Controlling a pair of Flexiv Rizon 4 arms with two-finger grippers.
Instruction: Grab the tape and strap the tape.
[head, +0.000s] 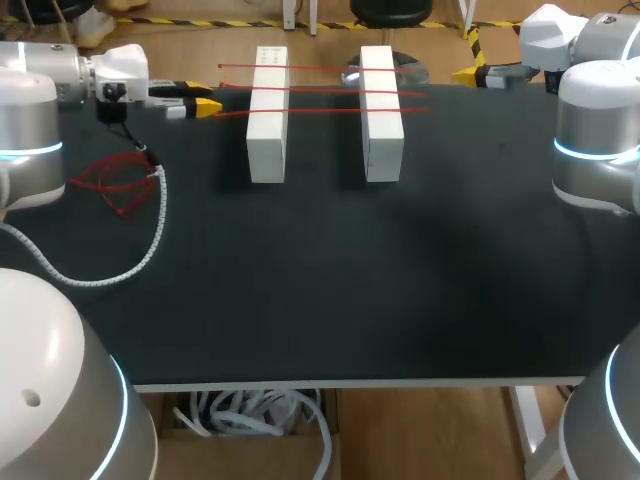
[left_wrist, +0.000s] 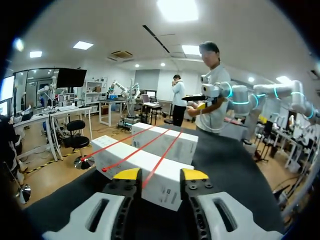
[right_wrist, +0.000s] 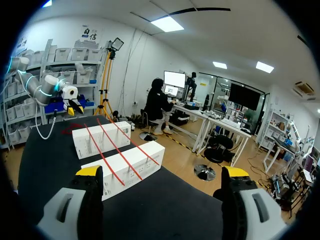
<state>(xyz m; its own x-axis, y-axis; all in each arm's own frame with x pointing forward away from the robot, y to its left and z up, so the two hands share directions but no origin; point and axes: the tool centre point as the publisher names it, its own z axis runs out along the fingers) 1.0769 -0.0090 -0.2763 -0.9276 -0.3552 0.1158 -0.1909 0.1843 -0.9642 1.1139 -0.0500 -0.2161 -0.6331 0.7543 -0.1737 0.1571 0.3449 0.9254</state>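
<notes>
**Item 1, red tape strips** (head: 320, 91): three, laid side by side across the tops of two white boxes (head: 266, 150). The gap between the boxes is spanned, and the ends overhang the outer sides. The boxes are set parallel and apart, toward the far side of the black table (head: 350, 280).

**Item 2, bundle of red tape** (head: 112, 182): loose and tangled, laid on the table at the left, beside a white coiled cable (head: 155, 225).

**Item 3, left gripper** (head: 205, 103): held just beside the left-hand box, at the strips' ends. Its fingers are narrowly parted (one strip's end is seen in the gap between the tips in the left wrist view).

**Item 4, right gripper** (head: 470, 73): placed at the table's far right edge, well apart from the boxes. Its fingers are spread wide.
</notes>
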